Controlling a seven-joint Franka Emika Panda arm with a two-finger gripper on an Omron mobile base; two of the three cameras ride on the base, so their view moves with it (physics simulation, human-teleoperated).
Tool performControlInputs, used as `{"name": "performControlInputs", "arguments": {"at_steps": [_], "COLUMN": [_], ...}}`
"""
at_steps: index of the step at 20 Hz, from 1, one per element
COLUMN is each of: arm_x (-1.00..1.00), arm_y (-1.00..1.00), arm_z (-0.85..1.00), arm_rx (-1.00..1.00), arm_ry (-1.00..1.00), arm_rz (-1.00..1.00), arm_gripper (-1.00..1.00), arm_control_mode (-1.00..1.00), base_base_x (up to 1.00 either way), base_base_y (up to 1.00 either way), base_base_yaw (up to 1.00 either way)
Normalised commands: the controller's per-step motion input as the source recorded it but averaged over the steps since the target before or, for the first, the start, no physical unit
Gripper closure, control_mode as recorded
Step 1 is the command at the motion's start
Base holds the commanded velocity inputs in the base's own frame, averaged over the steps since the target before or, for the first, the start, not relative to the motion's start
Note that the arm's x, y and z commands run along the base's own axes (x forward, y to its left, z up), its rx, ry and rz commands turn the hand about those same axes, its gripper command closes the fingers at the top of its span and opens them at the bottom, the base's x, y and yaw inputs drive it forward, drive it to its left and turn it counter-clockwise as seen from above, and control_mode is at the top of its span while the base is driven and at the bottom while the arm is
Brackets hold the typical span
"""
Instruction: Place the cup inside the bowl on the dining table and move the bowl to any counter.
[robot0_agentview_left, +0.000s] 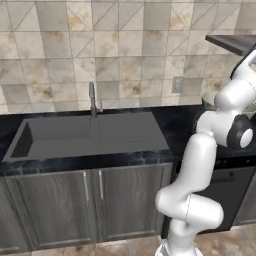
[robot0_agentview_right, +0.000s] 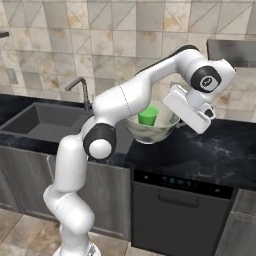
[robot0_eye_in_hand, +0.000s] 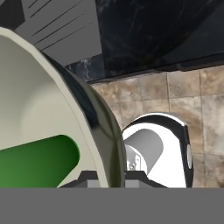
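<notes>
A: What's the biggest thing here?
B: The counter (robot0_agentview_right: 200, 150), a glossy black slab with pale veining, over grey wood-grain doors (robot0_agentview_left: 55, 210). Behind it runs a wall (robot0_agentview_right: 120, 35) of matte beige tiles cut with diagonal lines.

A: And set into it?
B: On the left, a rectangular dark grey sink (robot0_agentview_left: 90, 134) with flat, dull walls, and a slim metal faucet (robot0_agentview_left: 92, 100) at its far edge. Below the counter on the right sits a smooth black appliance front (robot0_agentview_right: 177, 210) with a bar handle.

A: Where's the bowl?
B: The bowl (robot0_agentview_right: 160, 131) is round, deep and pale cream with a shiny outer skin, held up just above the counter, right of the sink, slightly tilted. In the hand view its thin rim (robot0_eye_in_hand: 94, 131) curves up between the finger tips.

A: So the gripper has it?
B: Yes. The gripper (robot0_agentview_right: 176, 120) is pinched narrow on the bowl's right rim, one finger inside, one outside.

A: The cup?
B: The cup (robot0_agentview_right: 148, 116), a small bright green tapered tumbler, smooth plastic, sits inside the bowl.
</notes>
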Motion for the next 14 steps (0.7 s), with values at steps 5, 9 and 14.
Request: {"name": "performControlInputs", "arguments": {"at_steps": [5,9,14], "arm_x": [0.0,0.0,0.0], "arm_y": [0.0,0.0,0.0], "arm_z": [0.0,0.0,0.0], "arm_rx": [0.0,0.0,0.0], "arm_ry": [0.0,0.0,0.0], "arm_rz": [0.0,0.0,0.0], "arm_gripper": [1.0,1.0,1.0], "arm_control_mode": [1.0,1.0,1.0], "base_base_x": [0.14,0.17,0.14], "base_base_y": [-0.49,-0.54,-0.46], "base_base_yaw": [0.0,0.0,0.0]}}
